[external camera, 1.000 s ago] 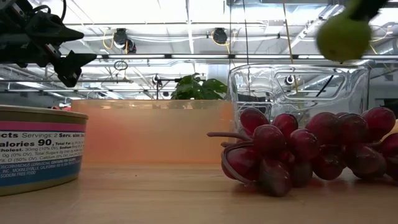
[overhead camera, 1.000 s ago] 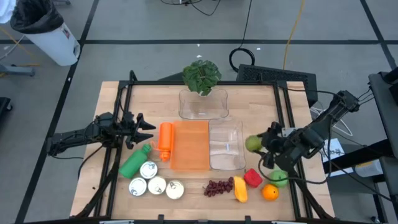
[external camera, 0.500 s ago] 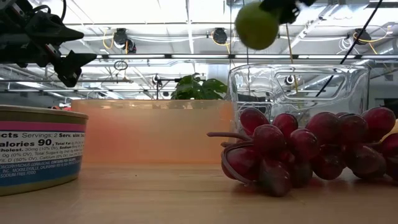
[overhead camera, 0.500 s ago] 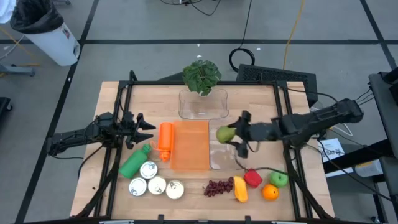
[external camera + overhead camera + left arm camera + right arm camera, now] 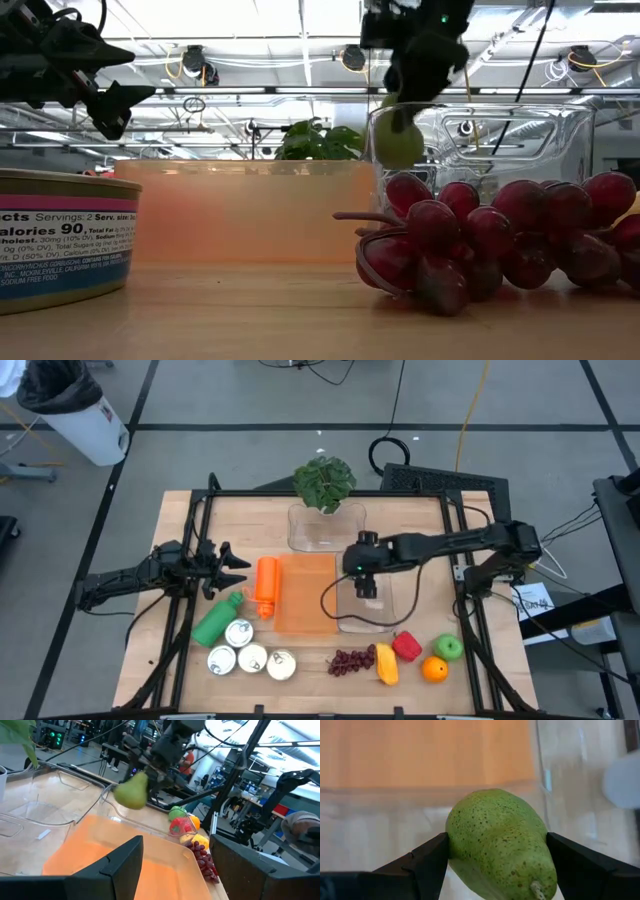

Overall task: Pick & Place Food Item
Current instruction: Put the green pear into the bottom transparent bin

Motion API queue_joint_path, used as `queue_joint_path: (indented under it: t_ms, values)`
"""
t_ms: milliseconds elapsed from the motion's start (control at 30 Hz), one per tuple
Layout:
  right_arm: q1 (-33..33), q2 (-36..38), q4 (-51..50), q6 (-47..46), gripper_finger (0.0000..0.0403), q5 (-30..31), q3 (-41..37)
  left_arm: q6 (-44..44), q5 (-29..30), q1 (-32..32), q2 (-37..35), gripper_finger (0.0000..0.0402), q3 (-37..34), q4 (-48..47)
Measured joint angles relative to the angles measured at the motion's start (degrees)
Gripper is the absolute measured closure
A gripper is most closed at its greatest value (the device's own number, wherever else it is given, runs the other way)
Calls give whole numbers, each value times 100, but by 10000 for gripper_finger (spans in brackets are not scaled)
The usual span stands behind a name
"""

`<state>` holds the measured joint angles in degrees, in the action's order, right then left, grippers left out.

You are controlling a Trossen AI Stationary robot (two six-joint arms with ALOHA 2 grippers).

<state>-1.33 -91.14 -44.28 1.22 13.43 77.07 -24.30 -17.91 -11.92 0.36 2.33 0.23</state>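
Clamped between the two dark fingers of the right gripper (image 5: 495, 857), a speckled green pear (image 5: 500, 842) hangs above the clear container (image 5: 364, 596) at the middle of the wooden table (image 5: 410, 520), just beside the orange tray (image 5: 305, 593). Seen from table height, the fruit sits level with the container's rim. The right arm stretches in from the table's right edge to reach it.

Off to the table's left side, the left gripper (image 5: 236, 568) hovers with its fingers parted and nothing between them, pointed toward an orange bottle (image 5: 265, 586) and a green bottle (image 5: 217, 622). Four cans (image 5: 251, 653) stand below those bottles near the front edge.

Along the front right lie a bunch of red grapes (image 5: 351, 660), a yellow item (image 5: 386, 663), a red item (image 5: 406, 647), a green apple (image 5: 449, 648) and an orange (image 5: 433, 670). A second clear container (image 5: 326, 527) and a leafy potted plant (image 5: 324, 482) stand at the back.
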Motion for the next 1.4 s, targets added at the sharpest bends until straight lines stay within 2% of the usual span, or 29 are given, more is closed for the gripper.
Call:
queue_joint_path:
  t_ms: [300,633,767,900,1000,1167,1400]
  values:
    - [524,-78,-199,590,110,6,1085,-1,0,0,0,158,0,-1]
    - [1563,-254,-136,783,110,-11,1147,-5,0,0,0,158,-2,0]
    - [1333,-194,-488,676,110,-68,1150,-2,0,0,0,158,-1,0]
    - [885,-146,-875,197,110,-597,1148,-2,0,0,0,158,0,0]
    - [546,-137,-894,-2,110,-615,1004,-1,0,0,0,158,-2,0]
    - [267,-148,23,-24,110,-625,408,0,0,0,0,158,0,0]
    - [320,-149,927,161,110,-606,-478,0,0,0,0,158,-1,0]
